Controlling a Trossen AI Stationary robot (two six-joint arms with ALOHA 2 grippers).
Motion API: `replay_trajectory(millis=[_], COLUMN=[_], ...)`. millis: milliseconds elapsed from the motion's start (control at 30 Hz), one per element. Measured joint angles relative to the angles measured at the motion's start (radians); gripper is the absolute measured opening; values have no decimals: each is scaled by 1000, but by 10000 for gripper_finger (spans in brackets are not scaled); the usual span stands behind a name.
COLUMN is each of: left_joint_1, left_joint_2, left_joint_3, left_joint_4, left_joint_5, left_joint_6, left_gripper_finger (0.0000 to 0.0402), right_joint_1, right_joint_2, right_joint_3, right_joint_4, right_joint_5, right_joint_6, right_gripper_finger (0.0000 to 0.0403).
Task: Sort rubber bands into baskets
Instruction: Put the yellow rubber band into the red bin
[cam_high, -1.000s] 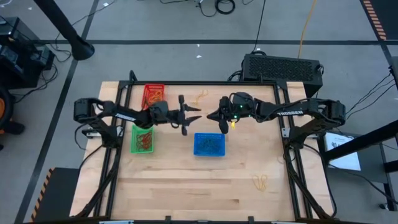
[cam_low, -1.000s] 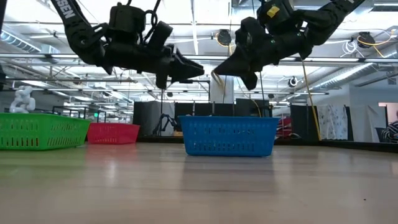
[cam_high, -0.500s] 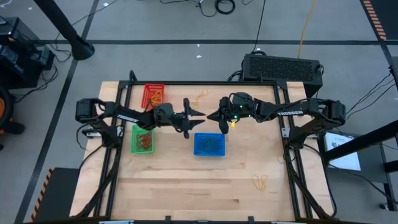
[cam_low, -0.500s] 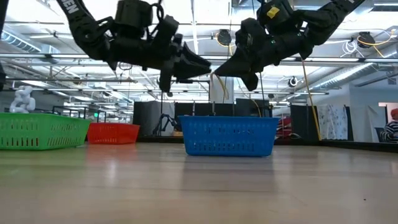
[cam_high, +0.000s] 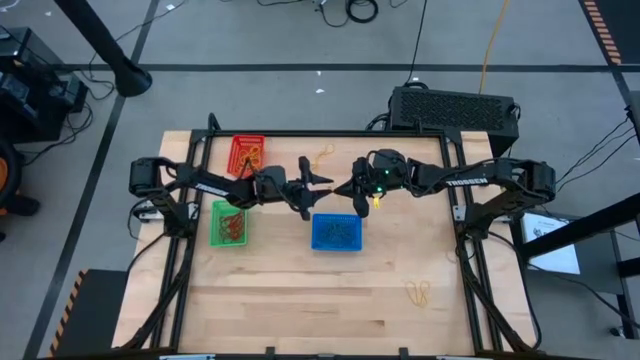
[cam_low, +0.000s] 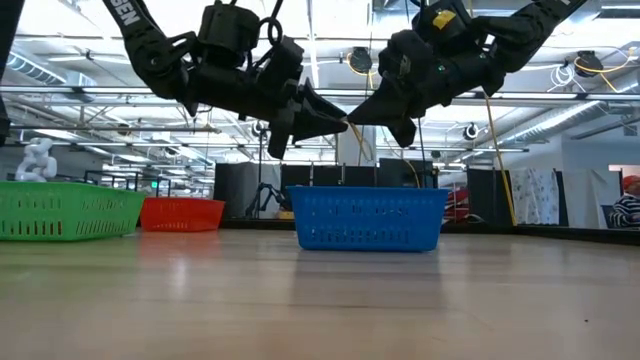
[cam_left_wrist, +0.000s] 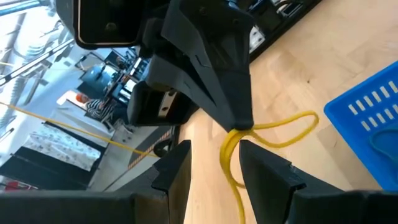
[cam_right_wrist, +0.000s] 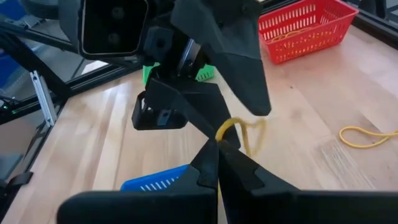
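Above the rectangular perforated blue plastic basket (cam_high: 336, 232), the left gripper (cam_left_wrist: 214, 165) has advanced until its half-open fingers straddle the thin yellow rubber band (cam_left_wrist: 273, 134). The right gripper (cam_right_wrist: 217, 163) stays pinched shut on that band, so a mid-air handover looks imminent.

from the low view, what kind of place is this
Probably a robotics lab in an industrial hall: two arms bolted to a wooden table, exposed ceiling beams with strip lights, cables on the concrete floor.

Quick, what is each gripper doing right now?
Left gripper: open, its fingers either side of the yellow band.
Right gripper: shut on the yellow band.
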Motion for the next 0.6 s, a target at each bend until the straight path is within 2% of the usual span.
replay_trajectory(millis=[267,433,600], left_joint_1=[0,0,0], left_joint_2=[0,0,0], left_joint_3=[0,-1,-1], left_joint_4=[-6,-8,-14], left_joint_5=[25,26,26], left_joint_6=[-8,-11,-11], left_gripper_finger=[129,85,22], right_joint_1=[0,0,0], right_joint_2=[0,0,0], right_joint_3=[0,0,0], right_joint_4=[1,11,26], right_joint_5=[0,0,0], right_joint_6=[-7,-7,-8], right_gripper_finger=[0,0,0])
